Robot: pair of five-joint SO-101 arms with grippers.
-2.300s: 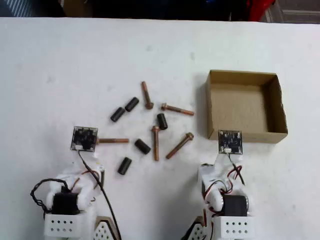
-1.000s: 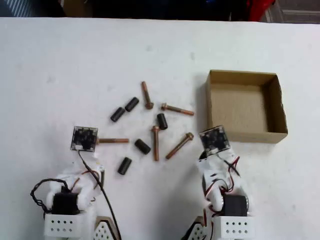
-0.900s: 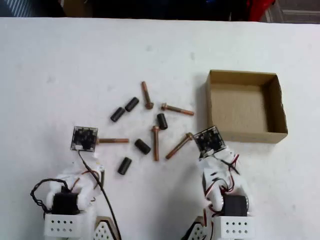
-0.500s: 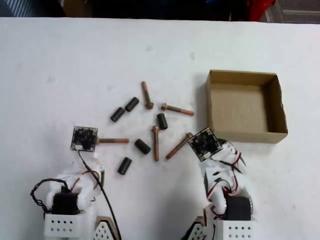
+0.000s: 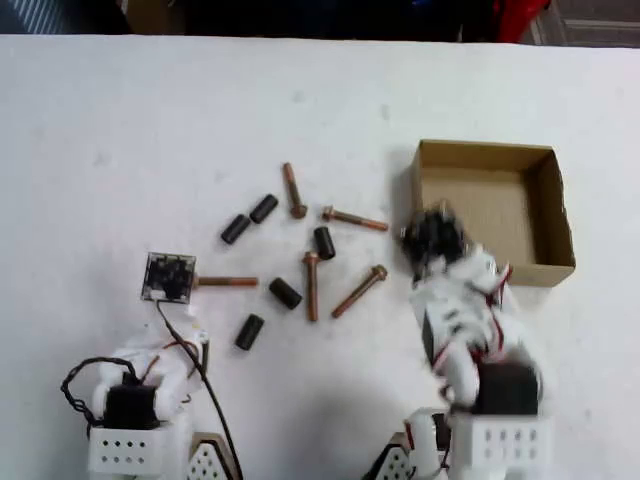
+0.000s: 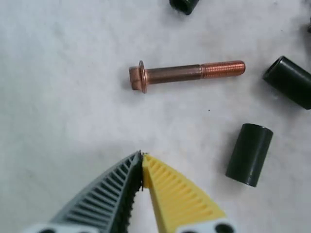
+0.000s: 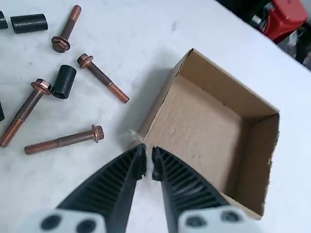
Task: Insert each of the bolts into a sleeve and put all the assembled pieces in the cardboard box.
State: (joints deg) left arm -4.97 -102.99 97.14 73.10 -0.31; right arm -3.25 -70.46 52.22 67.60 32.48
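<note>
Five copper bolts (image 5: 311, 285) and five black sleeves (image 5: 285, 293) lie loose and apart on the white table (image 5: 150, 120), to the left of the cardboard box (image 5: 487, 150). The left gripper (image 6: 142, 158), fingertips pressed together on nothing, sits near the head of the leftmost bolt (image 6: 187, 75). The right gripper (image 7: 147, 164), narrowed to a slit and holding nothing, seems to hang over the box's corner nearest the bolts.
</note>
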